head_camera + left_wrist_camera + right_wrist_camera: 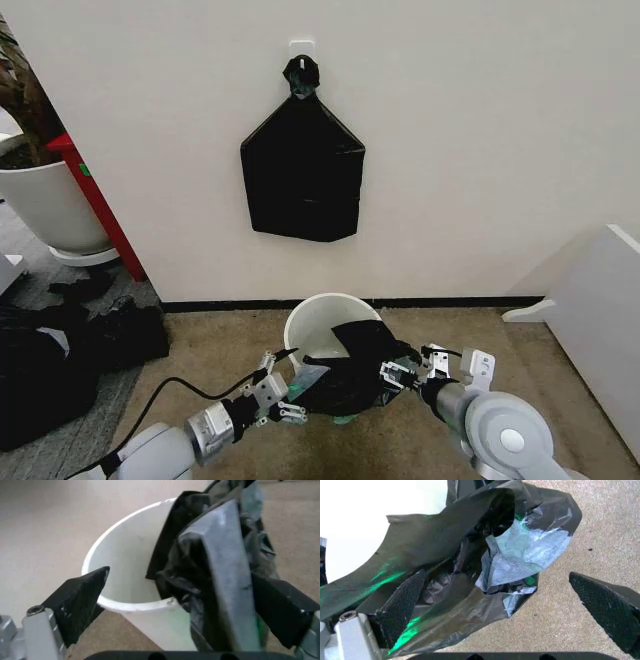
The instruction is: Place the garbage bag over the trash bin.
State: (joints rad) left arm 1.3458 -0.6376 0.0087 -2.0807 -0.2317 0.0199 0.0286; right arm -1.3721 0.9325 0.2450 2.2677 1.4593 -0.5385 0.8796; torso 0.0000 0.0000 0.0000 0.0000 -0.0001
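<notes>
- On the carpet before the wall, in the head view, the trash bin [322, 325] stands with the garbage bag [355, 368] draped over its near rim; the left gripper [279, 398] and right gripper [408, 374] flank it, probably to spread the bag.
- From the left wrist, both fingers [77, 602] stand apart, with rim and bag between them.
- From the right wrist, the 2 pads [402, 602] are open, with crumpled bag between them.
</notes>
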